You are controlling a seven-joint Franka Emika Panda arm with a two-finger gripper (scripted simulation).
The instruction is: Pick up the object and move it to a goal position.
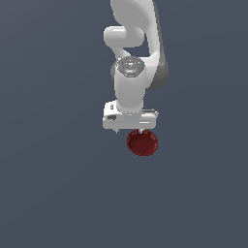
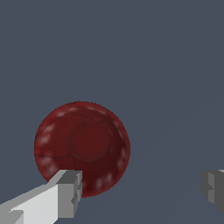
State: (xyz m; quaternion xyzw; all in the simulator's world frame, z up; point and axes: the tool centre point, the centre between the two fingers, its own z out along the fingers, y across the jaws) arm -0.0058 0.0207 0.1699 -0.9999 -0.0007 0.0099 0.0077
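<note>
The dark red, glossy round bowl (image 1: 142,143) lies on the flat grey-blue surface, just below the white hand in the exterior view. In the wrist view the bowl (image 2: 82,146) shows its ribbed inside, open side up. My gripper (image 1: 129,131) is open and empty, with the jaws wide apart (image 2: 140,192). One finger (image 2: 65,194) overlaps the bowl's rim in the picture. The other finger (image 2: 213,188) stands well off to the side of the bowl. The bowl is off-centre between the fingers. I cannot tell how high the fingertips are above it.
The white arm (image 1: 131,58) rises behind the hand. The grey-blue surface (image 1: 48,193) runs flat on all sides, with no other object in view.
</note>
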